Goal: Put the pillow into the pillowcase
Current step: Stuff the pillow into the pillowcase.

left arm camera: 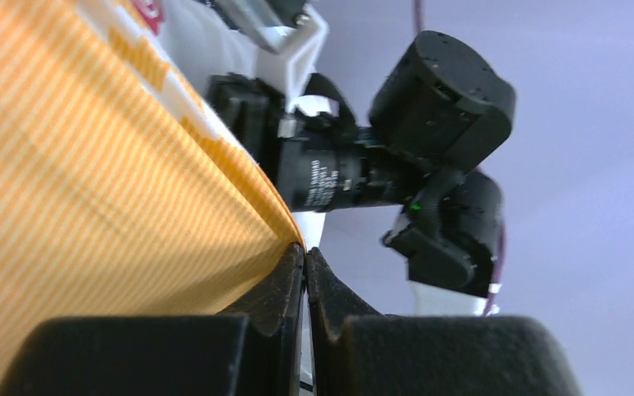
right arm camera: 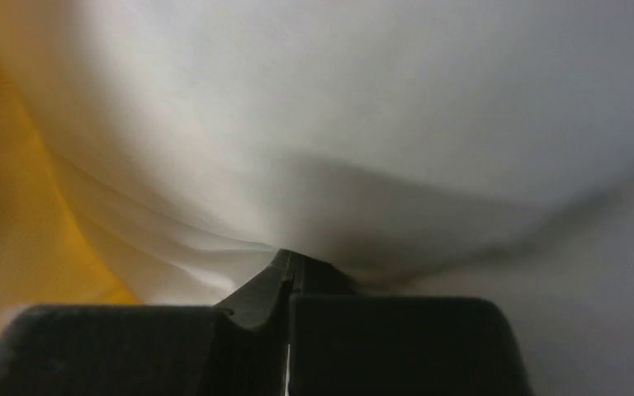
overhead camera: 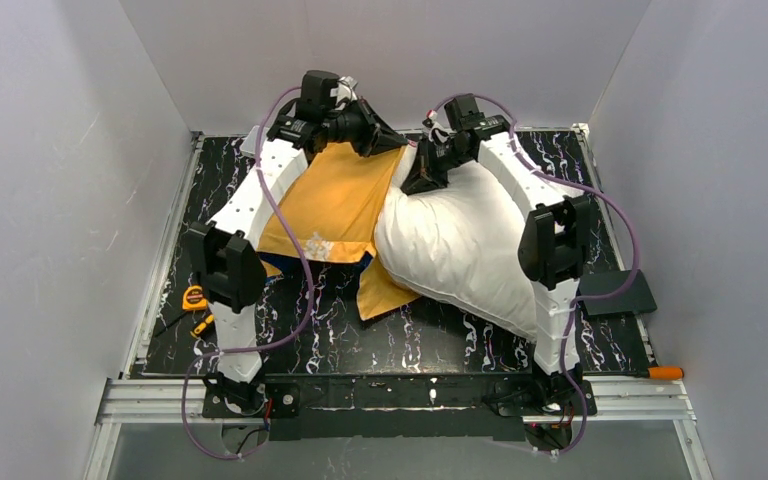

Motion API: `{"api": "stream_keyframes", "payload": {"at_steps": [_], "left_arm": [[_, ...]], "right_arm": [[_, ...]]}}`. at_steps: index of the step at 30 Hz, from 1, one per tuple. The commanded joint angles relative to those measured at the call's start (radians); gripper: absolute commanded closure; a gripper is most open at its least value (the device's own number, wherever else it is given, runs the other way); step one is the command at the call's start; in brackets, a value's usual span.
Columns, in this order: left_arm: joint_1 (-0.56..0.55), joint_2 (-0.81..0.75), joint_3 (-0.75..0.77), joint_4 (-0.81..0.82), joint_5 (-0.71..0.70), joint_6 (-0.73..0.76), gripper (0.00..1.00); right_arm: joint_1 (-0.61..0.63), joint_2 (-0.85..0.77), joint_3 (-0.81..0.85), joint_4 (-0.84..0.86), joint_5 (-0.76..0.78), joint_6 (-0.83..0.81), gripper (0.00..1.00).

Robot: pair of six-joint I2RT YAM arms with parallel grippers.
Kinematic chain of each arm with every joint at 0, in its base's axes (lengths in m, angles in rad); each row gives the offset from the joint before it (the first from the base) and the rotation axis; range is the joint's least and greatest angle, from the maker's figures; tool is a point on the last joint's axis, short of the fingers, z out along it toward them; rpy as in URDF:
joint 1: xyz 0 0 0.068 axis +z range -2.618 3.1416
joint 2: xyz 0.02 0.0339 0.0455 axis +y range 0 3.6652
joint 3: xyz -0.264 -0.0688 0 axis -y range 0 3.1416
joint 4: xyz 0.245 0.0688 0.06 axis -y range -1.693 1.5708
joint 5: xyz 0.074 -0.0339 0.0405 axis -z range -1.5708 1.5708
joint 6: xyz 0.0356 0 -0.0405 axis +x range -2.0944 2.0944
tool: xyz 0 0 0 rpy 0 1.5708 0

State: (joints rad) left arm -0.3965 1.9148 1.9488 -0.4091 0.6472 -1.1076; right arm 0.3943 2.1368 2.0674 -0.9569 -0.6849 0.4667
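Status: insertion barely started, by my read. The pillow [overhead camera: 460, 245] lies almost wholly outside the pillowcase [overhead camera: 335, 200], sprawled over the right-centre of the table [overhead camera: 430, 345]. Its far-left corner butts against the case's raised far edge. Can't tell from above whether that corner is inside the mouth. Case sits left of centre, orange side up, a bit of blue peeking out at the near fold.

Grips: left gripper [left arm camera: 304, 252] is clenched on the orange edge, holding it up off the table. On the other side the right gripper [right arm camera: 290, 260] is clenched too. White fabric puckers straight into its tips, so it reads as a pinch on the pillow's far-left corner. The 2 sit near each other at the far side.

Left to do: nearly everything. Spread the mouth, feed the pillow in, pull the case over.
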Motion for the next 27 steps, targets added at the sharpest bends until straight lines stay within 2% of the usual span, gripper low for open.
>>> {"api": "stream_keyframes", "payload": {"at_steps": [1, 5, 6, 8, 9, 13, 15, 18, 19, 22, 25, 26, 27], "left_arm": [[-0.088, 0.034, 0.264, 0.138, 0.152, -0.108, 1.0], [-0.141, 0.119, 0.426, 0.142, 0.175, -0.163, 1.0], [-0.154, 0.133, 0.45, 0.149, 0.181, -0.179, 1.0], [-0.18, 0.142, 0.467, 0.166, 0.183, -0.195, 1.0], [-0.191, 0.141, 0.466, 0.173, 0.185, -0.198, 1.0], [-0.194, 0.077, 0.407, 0.084, 0.168, -0.098, 1.0], [-0.159, 0.007, 0.29, 0.043, 0.137, -0.049, 1.0], [-0.089, -0.097, 0.126, 0.05, 0.1, -0.028, 1.0], [-0.072, -0.125, 0.082, 0.059, 0.091, -0.024, 1.0], [-0.026, -0.182, 0.004, 0.076, 0.076, -0.017, 1.0], [-0.005, -0.197, -0.008, 0.063, 0.076, -0.003, 1.0], [-0.004, -0.197, -0.009, 0.063, 0.077, -0.001, 1.0], [-0.002, -0.195, -0.01, 0.064, 0.078, -0.002, 1.0]], "right_arm": [[0.068, 0.035, -0.071, 0.492, -0.201, 0.367, 0.99], [0.078, 0.023, -0.21, 1.102, -0.212, 0.803, 0.99], [0.083, 0.038, -0.222, 1.209, -0.199, 0.886, 0.99], [0.098, 0.079, -0.197, 1.311, -0.183, 0.964, 0.99], [0.107, 0.103, -0.167, 1.309, -0.183, 0.961, 0.99], [0.105, 0.141, -0.029, 1.053, -0.16, 0.796, 0.99], [0.089, 0.112, 0.007, 0.83, -0.13, 0.621, 0.95], [0.061, 0.042, 0.042, 0.475, -0.05, 0.378, 0.71], [0.051, 0.013, 0.041, 0.377, -0.019, 0.307, 0.6], [0.019, -0.084, 0.003, 0.154, 0.062, 0.162, 0.31], [-0.023, -0.168, -0.046, 0.001, 0.114, 0.073, 0.08], [-0.036, -0.189, -0.054, -0.035, 0.127, 0.052, 0.03], [-0.046, -0.205, -0.052, -0.065, 0.14, 0.03, 0.02]]}}
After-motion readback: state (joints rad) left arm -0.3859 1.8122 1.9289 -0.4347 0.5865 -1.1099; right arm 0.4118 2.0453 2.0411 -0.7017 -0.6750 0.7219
